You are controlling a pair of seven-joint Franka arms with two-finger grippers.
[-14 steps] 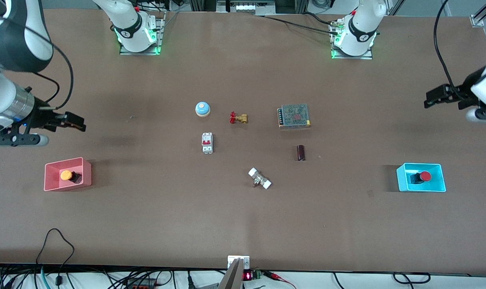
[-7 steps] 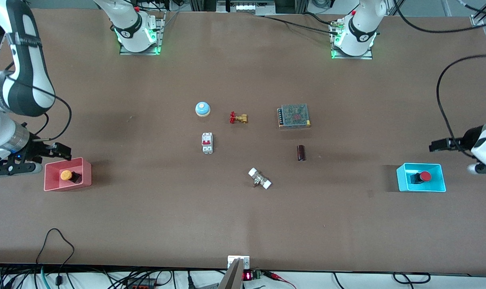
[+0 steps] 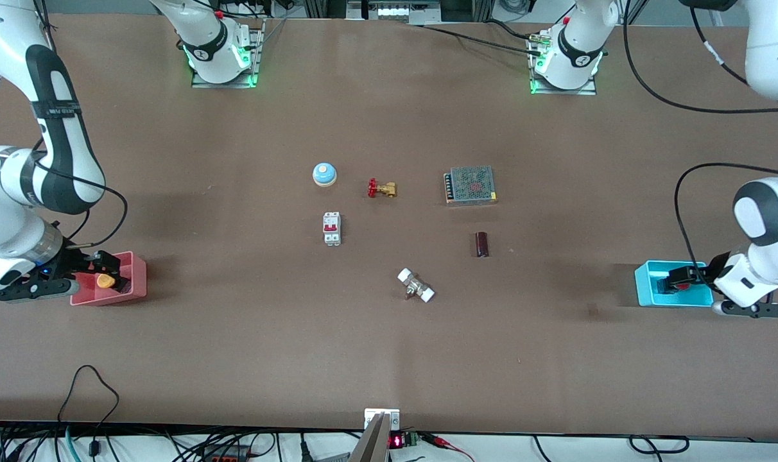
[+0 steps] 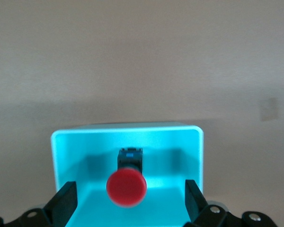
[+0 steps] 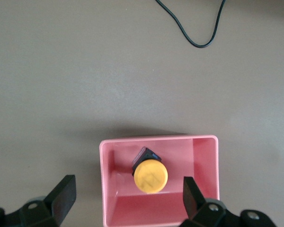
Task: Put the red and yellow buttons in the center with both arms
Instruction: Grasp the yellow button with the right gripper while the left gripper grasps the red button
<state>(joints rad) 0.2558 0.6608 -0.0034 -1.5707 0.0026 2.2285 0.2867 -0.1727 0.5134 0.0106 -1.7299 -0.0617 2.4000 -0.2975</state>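
Gaping pincers [image 4: 126,205] [image 5: 124,203] over round-capped buttons [image 4: 127,185] [image 5: 150,176]

My front camera sits high across the table [image 3: 389,359], facing the two arm bases and taking in the whole top. My left wrist camera looks steeply down at close range onto the cyan tray [image 4: 128,135], also seen in the front view [image 3: 646,292] at the left arm's end. My right wrist camera looks down closely onto the pink tray [image 5: 206,156], shared with the front view [image 3: 138,273] at the right arm's end.
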